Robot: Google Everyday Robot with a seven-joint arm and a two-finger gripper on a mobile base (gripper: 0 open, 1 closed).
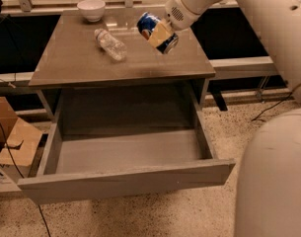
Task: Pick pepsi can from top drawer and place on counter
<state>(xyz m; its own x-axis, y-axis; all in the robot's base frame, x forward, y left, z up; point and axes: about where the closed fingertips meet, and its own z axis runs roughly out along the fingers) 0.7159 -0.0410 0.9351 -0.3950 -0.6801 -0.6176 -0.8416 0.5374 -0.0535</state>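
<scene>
Pepsi can [146, 23] tilted, held over the right rear of the counter [76, 63], gripper [160, 34] fingers closed around it. Top drawer [125, 180] stands open below. Plastic bottle [110, 44] and bowl [91, 9] on counter.

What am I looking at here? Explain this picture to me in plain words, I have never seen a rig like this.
This is a single camera view looking down on a robot at work; where the camera is mounted is not known. The white arm reaching in from the upper right belongs to the robot. At its end is the tool, a two-finger clamp. It is shut on a blue pepsi can, which it holds tilted in the air above the counter. A clear plastic bottle lies on the counter, and a white bowl stands near its back edge. Below the counter, the top drawer is pulled open.
</scene>
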